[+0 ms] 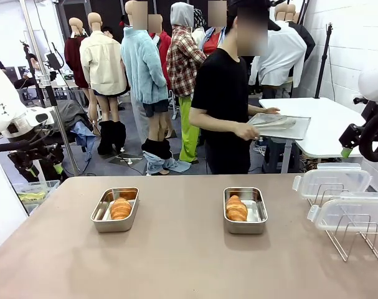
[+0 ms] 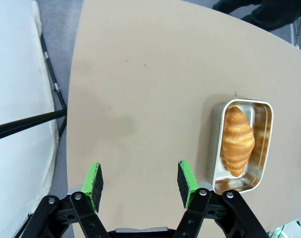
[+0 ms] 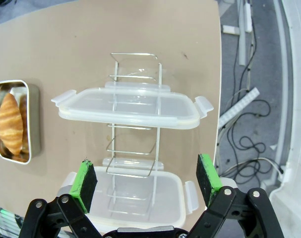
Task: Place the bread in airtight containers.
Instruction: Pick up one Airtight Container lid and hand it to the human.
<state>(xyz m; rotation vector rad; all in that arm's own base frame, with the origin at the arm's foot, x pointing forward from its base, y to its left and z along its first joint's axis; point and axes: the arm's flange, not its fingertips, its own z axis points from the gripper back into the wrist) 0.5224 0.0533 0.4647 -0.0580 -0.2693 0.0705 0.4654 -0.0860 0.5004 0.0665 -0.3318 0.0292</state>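
Two steel airtight containers stand open on the tan table, one at the left point(image 1: 115, 210) and one at the centre right point(image 1: 245, 210). Each holds a golden bread roll: left roll point(image 1: 121, 208), right roll point(image 1: 236, 208). My left gripper point(image 2: 140, 181) hangs open above bare table, with the left container point(image 2: 242, 146) and its roll point(image 2: 237, 140) off to one side. My right gripper point(image 3: 146, 177) is open above two clear lids point(image 3: 129, 107) point(image 3: 133, 196) resting on a wire rack point(image 3: 135, 148). The right container point(image 3: 17, 122) lies far from it.
A person in black point(image 1: 223, 106) stands beyond the table holding a flat metal tray point(image 1: 279, 125). The lids point(image 1: 332, 182) and rack point(image 1: 357, 237) sit at the table's right edge. A white table point(image 1: 319, 124) is behind. The middle of the tan table point(image 1: 176, 249) is bare.
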